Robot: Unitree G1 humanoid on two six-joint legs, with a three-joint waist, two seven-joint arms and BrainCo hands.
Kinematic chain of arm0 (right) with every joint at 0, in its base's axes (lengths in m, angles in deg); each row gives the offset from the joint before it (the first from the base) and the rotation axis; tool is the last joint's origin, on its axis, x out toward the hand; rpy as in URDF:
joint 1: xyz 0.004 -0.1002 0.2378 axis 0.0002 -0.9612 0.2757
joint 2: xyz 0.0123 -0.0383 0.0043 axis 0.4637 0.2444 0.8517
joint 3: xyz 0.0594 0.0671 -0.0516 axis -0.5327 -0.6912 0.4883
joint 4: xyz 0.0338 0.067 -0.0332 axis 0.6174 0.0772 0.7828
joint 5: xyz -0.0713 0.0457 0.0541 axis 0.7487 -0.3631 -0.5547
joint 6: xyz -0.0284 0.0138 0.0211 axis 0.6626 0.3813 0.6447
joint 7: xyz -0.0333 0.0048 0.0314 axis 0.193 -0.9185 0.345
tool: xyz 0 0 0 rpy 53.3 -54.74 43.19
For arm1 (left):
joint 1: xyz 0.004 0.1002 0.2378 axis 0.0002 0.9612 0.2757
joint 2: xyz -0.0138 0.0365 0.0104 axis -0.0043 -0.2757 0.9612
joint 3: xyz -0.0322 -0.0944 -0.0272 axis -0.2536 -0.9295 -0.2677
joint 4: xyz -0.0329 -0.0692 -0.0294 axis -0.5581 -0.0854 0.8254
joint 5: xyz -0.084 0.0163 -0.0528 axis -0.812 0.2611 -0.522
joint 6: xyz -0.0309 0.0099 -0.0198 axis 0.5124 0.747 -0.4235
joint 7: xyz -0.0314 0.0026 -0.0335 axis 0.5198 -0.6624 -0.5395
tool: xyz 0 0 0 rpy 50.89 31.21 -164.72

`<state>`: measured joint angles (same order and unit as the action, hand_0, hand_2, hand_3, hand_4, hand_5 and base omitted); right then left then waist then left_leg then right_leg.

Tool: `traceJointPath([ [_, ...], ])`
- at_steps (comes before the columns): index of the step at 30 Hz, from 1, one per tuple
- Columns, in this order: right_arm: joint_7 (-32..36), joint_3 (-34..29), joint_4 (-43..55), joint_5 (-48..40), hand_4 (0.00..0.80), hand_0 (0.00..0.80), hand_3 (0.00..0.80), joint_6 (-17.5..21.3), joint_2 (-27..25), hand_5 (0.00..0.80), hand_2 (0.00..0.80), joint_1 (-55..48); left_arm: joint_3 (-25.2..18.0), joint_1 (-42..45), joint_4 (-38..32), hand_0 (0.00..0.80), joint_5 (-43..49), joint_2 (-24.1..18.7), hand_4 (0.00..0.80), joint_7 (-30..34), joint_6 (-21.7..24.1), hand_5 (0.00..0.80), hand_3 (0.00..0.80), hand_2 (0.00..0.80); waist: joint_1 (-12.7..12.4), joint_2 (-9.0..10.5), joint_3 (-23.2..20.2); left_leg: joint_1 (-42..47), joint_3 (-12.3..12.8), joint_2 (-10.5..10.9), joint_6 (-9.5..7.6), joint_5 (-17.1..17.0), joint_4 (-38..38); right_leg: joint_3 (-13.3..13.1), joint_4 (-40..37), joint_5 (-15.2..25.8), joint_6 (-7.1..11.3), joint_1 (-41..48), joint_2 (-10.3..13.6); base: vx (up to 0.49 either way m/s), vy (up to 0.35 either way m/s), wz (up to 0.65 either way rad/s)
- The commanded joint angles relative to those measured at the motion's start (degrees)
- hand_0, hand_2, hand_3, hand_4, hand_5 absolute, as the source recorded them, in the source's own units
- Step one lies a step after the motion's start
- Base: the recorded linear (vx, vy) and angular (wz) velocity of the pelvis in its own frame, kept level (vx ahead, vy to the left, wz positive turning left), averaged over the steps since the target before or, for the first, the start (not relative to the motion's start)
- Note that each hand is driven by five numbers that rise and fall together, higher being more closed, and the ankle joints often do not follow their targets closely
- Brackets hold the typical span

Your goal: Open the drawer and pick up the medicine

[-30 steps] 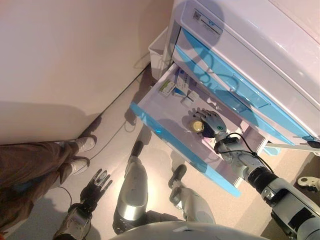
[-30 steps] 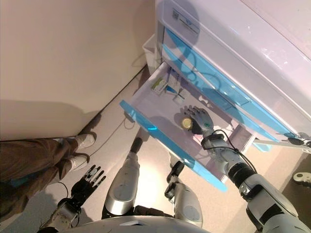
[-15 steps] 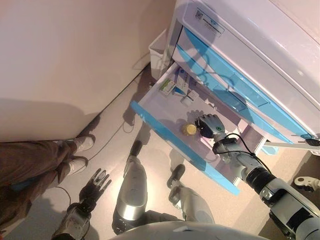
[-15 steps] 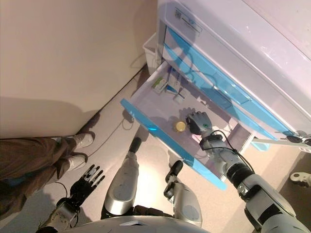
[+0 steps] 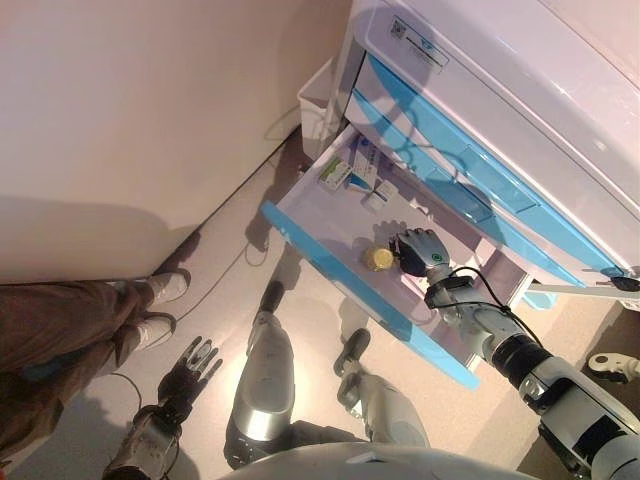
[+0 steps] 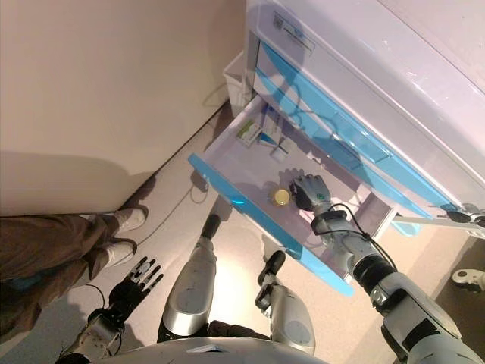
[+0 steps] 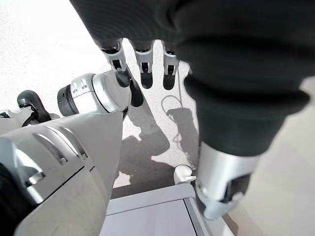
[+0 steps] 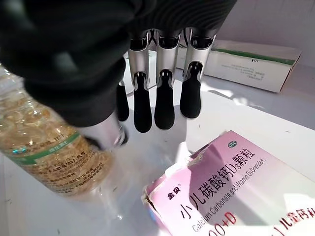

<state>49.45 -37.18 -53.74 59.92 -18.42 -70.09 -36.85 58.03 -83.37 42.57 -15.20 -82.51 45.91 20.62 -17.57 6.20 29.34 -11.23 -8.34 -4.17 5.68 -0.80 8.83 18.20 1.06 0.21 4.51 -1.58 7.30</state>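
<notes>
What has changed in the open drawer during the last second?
The right hand has slipped off the yellow-capped bottle. Before it covered the bottle; now it sits beside it, fingers curled, holding nothing. The boxes at the drawer's back and the hanging left hand are unchanged.

The right arm [image 5: 565,395] is built of rounded silver-grey shells joined by black rings and bands. A dark ribbed cover [image 8: 74,49] lies on the palm side of the right hand [image 5: 421,251]. Its fingers [image 8: 165,98] are silver — slotted metal links ending in glossy black, rounded tips. The left hand [image 5: 190,366] matches it, with the same dark cover [image 7: 236,73] and black-tipped silver fingers [image 7: 143,69] on a grey left arm [image 5: 140,450].
</notes>
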Motion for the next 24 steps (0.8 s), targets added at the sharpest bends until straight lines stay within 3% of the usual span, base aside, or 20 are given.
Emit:
traceJointPath([
  [1, -2.1, 0.5, 3.3, -1.2, 0.000, 0.000, 0.000, 0.8, -1.7, 0.000, 0.000, 0.9, 0.8, 2.5, -0.7, 0.000, 0.6, -0.2, 0.000, 0.1, -0.3, 0.000, 0.000, 0.000, 0.2, -0.40, -1.4, -0.8, 1.4, 2.7, -5.02, 1.7, 1.1, -1.5, 6.2, 2.0, 2.71, -2.1, 1.3, 0.000, 0.000, 0.00],
  [24, 1.3, -4.9, 22.5, -0.6, 0.000, 0.000, 0.000, 4.3, -8.8, 0.000, 0.000, -2.7, -0.3, 4.7, -1.8, 0.000, -0.2, 0.6, 0.000, -0.6, -0.2, 0.000, 0.000, 0.000, 2.0, 0.39, -2.5, 0.3, 2.4, 1.9, -4.99, 1.7, 0.4, -2.9, 6.1, 1.9, 3.12, -1.8, 0.9, 0.000, 0.000, -0.01],
])
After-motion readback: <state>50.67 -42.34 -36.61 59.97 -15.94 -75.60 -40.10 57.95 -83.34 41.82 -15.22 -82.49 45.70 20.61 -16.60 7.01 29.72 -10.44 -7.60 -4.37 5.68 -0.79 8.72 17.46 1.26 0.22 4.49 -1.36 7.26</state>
